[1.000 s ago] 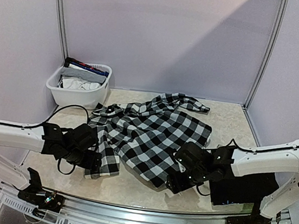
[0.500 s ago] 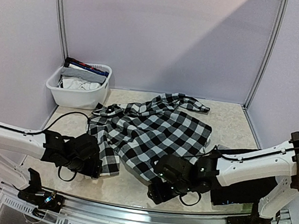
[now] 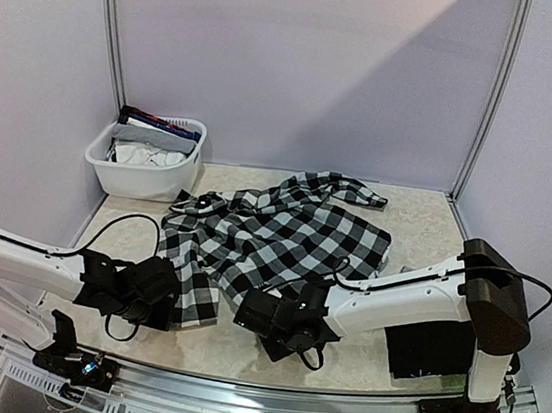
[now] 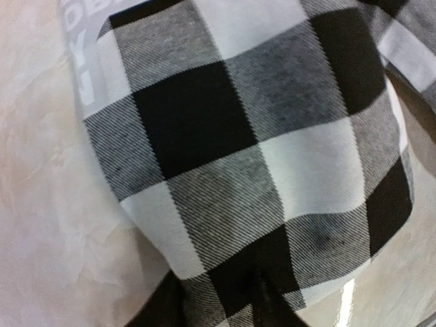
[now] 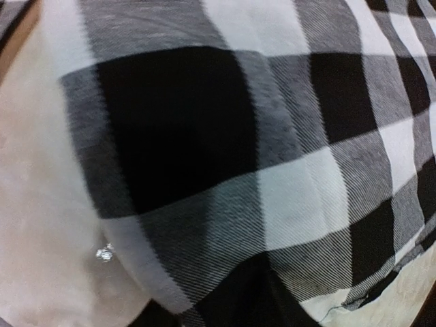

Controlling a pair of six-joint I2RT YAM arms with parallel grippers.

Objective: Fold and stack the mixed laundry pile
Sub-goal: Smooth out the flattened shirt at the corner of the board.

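The black-and-white checkered shirt [image 3: 282,243] lies spread across the middle of the table. My left gripper [image 3: 171,305] is at its near left corner, and my right gripper [image 3: 255,313] is at the near hem a little to the right. In the left wrist view the shirt [image 4: 259,170] bulges over my left gripper [image 4: 218,300], its dark fingers closing on the fabric edge. The right wrist view shows the same checkered cloth [image 5: 293,197] at my closing right gripper [image 5: 218,300]. More of the laundry pile, white cloth [image 3: 146,156] and grey cloth [image 3: 155,137], sits in the basket.
A white plastic basket [image 3: 143,184] stands at the back left by the wall. A black folded item [image 3: 435,349] lies at the near right under my right arm. Enclosure walls close in the back and both sides.
My right gripper has slid left along the shirt's near hem towards the left gripper. Both grippers have gone from open to partly closed at the hem.
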